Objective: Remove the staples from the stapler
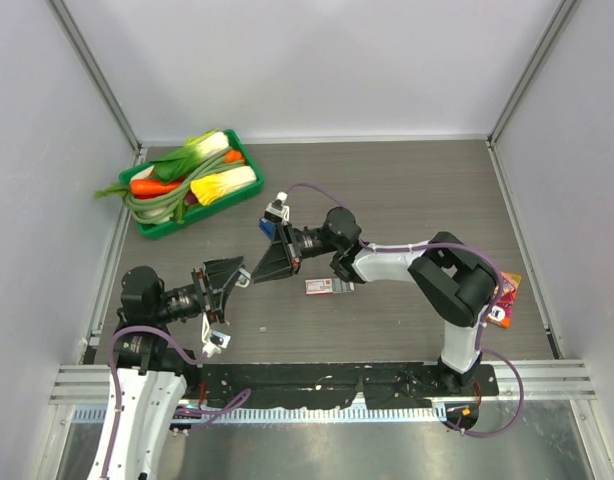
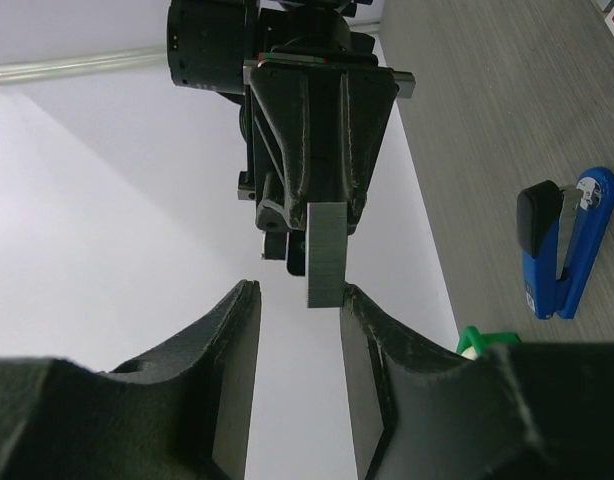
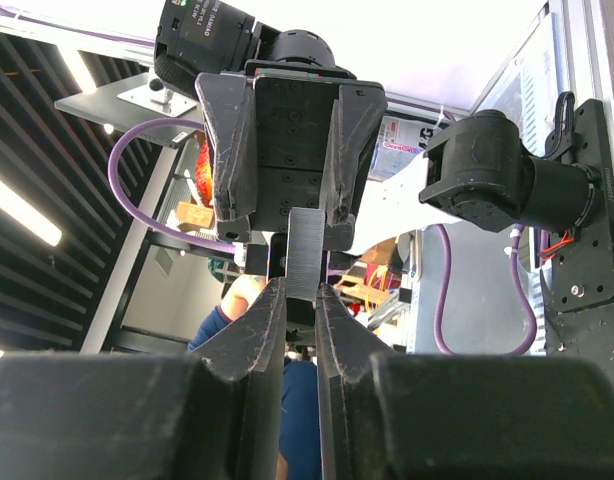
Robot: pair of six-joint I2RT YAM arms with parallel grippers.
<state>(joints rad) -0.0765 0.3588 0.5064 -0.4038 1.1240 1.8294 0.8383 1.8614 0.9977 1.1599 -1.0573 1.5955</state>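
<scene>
A short grey strip of staples [image 3: 307, 250] is held up in the air between my two arms. My right gripper [image 3: 300, 290] is shut on one end of it. My left gripper [image 2: 297, 290] faces the right gripper head-on, open, with the strip's free end [image 2: 326, 255] just inside its jaws, against the right-hand finger [image 2: 359, 330] and well apart from the other. In the top view both grippers meet tip to tip [image 1: 247, 279] over the table's near left. The blue stapler [image 2: 567, 240] lies on the table behind them, partly hidden in the top view [image 1: 266, 227].
A flat red-and-white box [image 1: 325, 287] lies on the table under the right forearm. A green tray [image 1: 147, 225] of toy vegetables stands at the back left. An orange packet [image 1: 504, 300] lies at the right edge. White walls enclose the table.
</scene>
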